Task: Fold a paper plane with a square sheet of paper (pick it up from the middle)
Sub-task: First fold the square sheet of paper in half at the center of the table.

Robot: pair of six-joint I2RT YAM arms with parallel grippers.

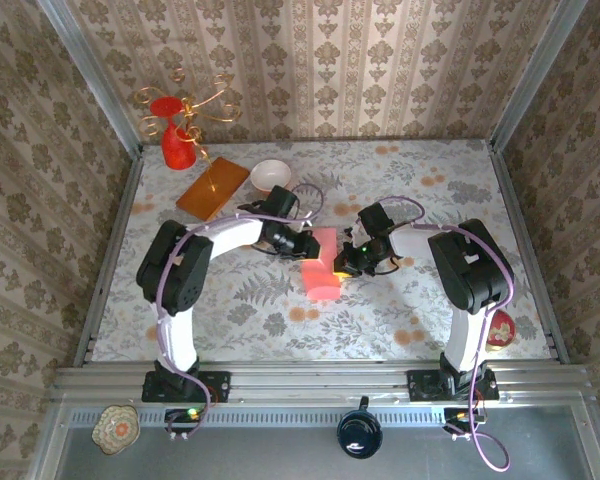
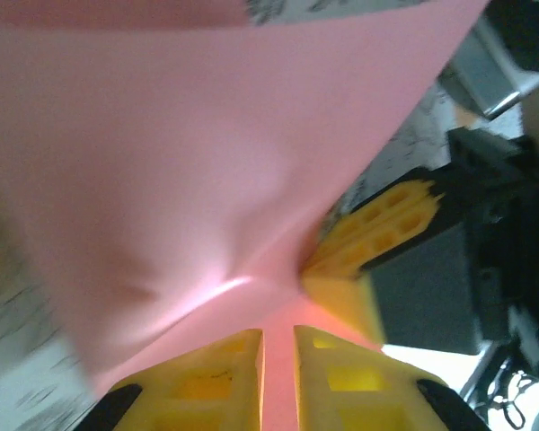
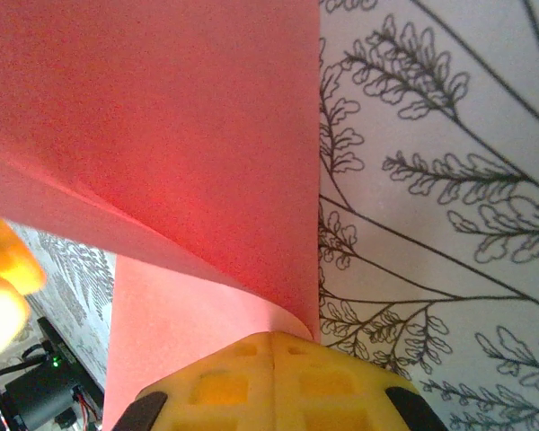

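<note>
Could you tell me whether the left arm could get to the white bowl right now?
Probably within reach, as the white bowl sits just behind its wrist with nothing between, but the left gripper is partly open at the square sheet of paper.

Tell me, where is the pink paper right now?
In the top view, the pink paper is in the middle of the table, pinched by the right claw, nearer the arms than the white bowl.
</note>
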